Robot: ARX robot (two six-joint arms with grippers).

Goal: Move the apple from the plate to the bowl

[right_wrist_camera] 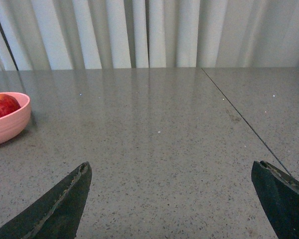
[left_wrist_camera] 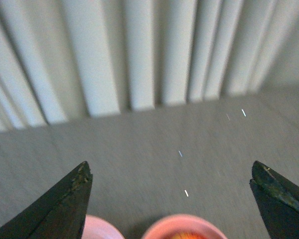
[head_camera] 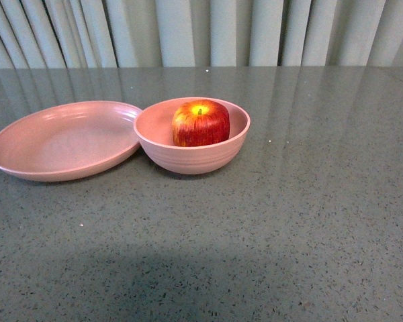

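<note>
The red apple sits inside the deep pink bowl at the table's middle. The shallow pink plate lies empty just left of the bowl, its rim touching it. Neither arm shows in the front view. My left gripper is open and empty, above the bowl's rim, with the apple's top and a bit of the plate at the picture's lower edge; that view is blurred. My right gripper is open and empty over bare table, with the bowl and the apple far off to one side.
The grey speckled tabletop stretches around the dishes. A pleated white curtain hangs behind the table's far edge. A thin seam runs across the table in the right wrist view.
</note>
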